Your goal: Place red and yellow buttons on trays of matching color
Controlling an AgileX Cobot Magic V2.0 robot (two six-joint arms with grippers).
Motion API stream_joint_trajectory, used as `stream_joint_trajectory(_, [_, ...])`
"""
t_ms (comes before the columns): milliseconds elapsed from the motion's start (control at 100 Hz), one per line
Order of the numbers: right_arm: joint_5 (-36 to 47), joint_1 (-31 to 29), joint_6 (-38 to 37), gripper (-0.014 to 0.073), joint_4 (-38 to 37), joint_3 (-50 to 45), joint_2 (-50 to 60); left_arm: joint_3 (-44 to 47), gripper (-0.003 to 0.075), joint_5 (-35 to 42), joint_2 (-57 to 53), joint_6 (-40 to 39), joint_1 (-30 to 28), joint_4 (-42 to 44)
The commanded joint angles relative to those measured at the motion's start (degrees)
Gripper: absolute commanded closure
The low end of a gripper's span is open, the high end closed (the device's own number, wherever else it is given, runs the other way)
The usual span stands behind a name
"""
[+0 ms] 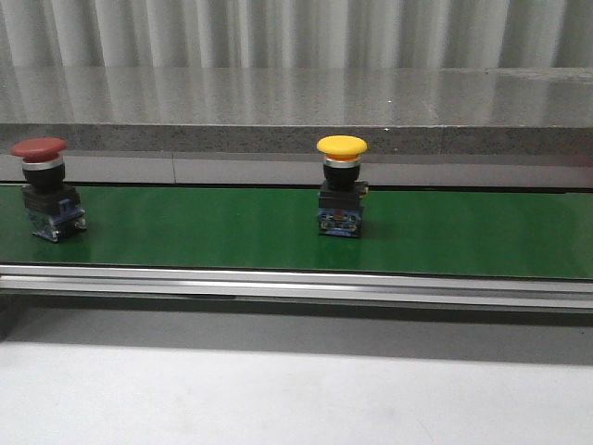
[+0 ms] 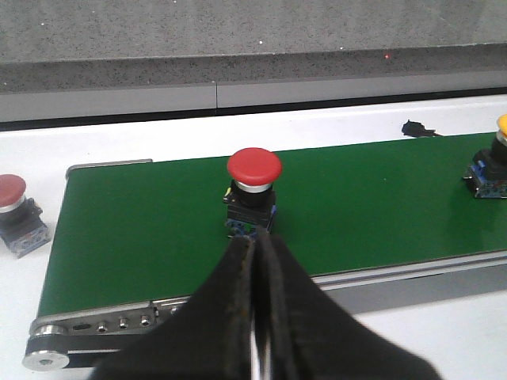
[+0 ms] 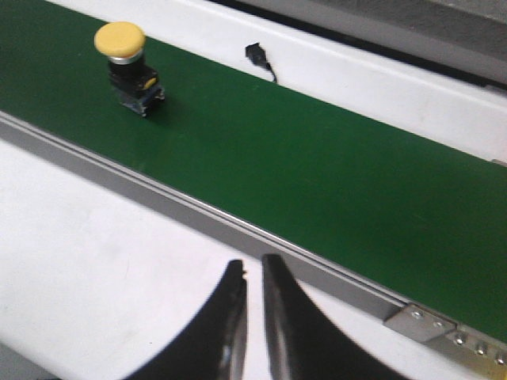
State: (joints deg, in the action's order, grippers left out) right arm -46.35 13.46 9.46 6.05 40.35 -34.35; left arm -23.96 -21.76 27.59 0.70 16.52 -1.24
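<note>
A red button (image 1: 39,148) stands at the left end of the green belt (image 1: 213,236). A yellow button (image 1: 341,146) stands at the belt's middle. Neither gripper shows in the front view. In the left wrist view my left gripper (image 2: 255,241) is shut and empty, its tips just short of the red button (image 2: 253,168), over the belt's near rail. In the right wrist view my right gripper (image 3: 253,265) is shut and empty with only a thin slit between the fingers. It hangs over the white table in front of the belt, far from the yellow button (image 3: 120,39). No trays are in view.
A second red button (image 2: 9,190) stands on the white table beyond the belt's left end. A small black part with a wire (image 2: 416,128) lies behind the belt; it also shows in the right wrist view (image 3: 257,55). A grey stone ledge (image 1: 296,102) runs along the back.
</note>
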Motion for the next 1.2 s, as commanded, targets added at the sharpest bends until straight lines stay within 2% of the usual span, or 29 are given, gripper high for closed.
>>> stream_joint_trajectory(0, [2.43, 1.98, -0.06, 0.0232, 0.7, 5.33, -7.17, -1.61, 0.0741, 3.81, 0.14, 0.12, 0.38, -0.59])
stream_joint_trajectory(50, [2.06, 3.57, -0.06, 0.0056, 0.81, 7.55, -11.66, -1.61, 0.0741, 3.81, 0.14, 0.12, 0.38, -0.59])
stream_joint_trajectory(110, [1.42, 5.36, -0.06, -0.0082, 0.99, 10.22, -15.7, -1.61, 0.0741, 3.81, 0.14, 0.12, 0.38, -0.59])
stream_joint_trajectory(260, [-0.01, 8.76, -0.06, -0.0031, 1.75, 17.22, -26.58, -1.61, 0.0741, 3.81, 0.14, 0.12, 0.38, -0.59])
stream_joint_trajectory(680, [-1.86, 10.72, -0.06, -0.0031, 3.03, 32.29, -49.38, -1.61, 0.0741, 3.81, 0.14, 0.12, 0.38, -0.59])
stream_joint_trajectory(910, [-1.81, 7.83, -0.06, -0.0031, 2.86, 36.98, -57.48, -1.61, 0.0741, 3.81, 0.14, 0.12, 0.38, -0.59])
stream_joint_trajectory(1090, [-1.86, 4.01, -0.06, -0.0031, 2.86, 36.97, -60.14, -1.61, 0.0741, 3.81, 0.14, 0.12, 0.38, -0.59])
stream_joint_trajectory(1140, [-1.8, 3.26, -0.06, -0.0015, 2.86, 36.97, -60.33, -1.61, 0.0741, 3.81, 0.14, 0.12, 0.38, -0.59])
stream_joint_trajectory(1190, [-1.87, 2.91, -0.06, 0.0047, 2.86, 36.97, -60.4, -1.61, 0.0741, 3.81, 0.14, 0.12, 0.38, -0.59])
